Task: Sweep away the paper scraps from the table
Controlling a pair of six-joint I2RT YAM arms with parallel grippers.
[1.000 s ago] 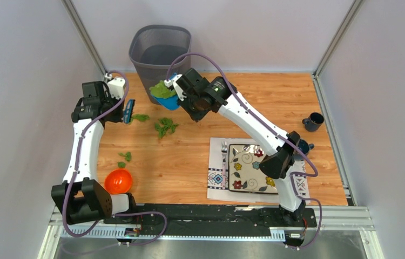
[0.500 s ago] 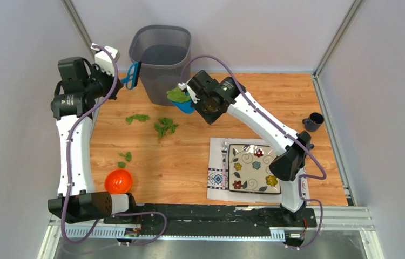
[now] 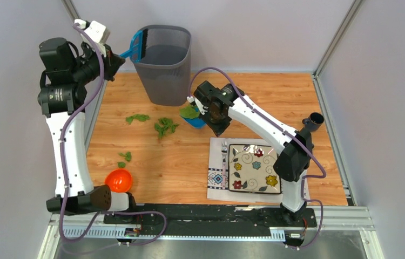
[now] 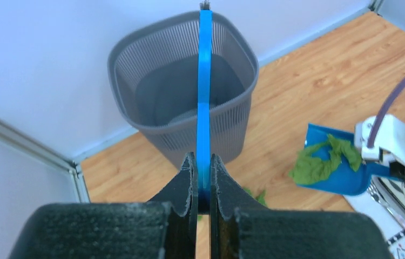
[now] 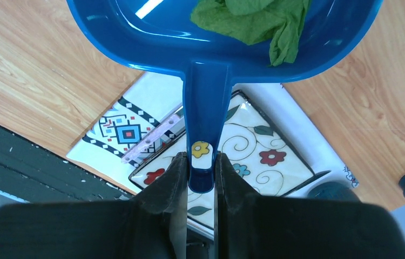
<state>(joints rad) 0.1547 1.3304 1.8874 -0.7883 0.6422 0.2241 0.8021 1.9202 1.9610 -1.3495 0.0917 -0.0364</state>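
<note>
Green paper scraps lie on the wood table (image 3: 276, 97): one (image 3: 136, 117) and a cluster (image 3: 165, 127) near the bin, smaller bits (image 3: 125, 157) lower left. My right gripper (image 5: 202, 178) is shut on the handle of a blue dustpan (image 5: 211, 48), also in the top view (image 3: 194, 120), held above the table with a green scrap (image 5: 254, 16) in it. My left gripper (image 4: 203, 183) is shut on a blue brush (image 4: 204, 81), raised over the left rim of the grey mesh bin (image 3: 162, 62).
An orange bowl (image 3: 118, 181) sits near the front left. A white patterned placemat (image 3: 217, 178) carries a flowered plate (image 3: 253, 168) and a fork. Two dark cups stand at the right: one (image 3: 312, 121) by the rail, one (image 5: 330, 191) beside the plate.
My left arm has lifted the brush up over the bin's rim. My right arm has carried the dustpan with its scrap down and right, away from the bin.
</note>
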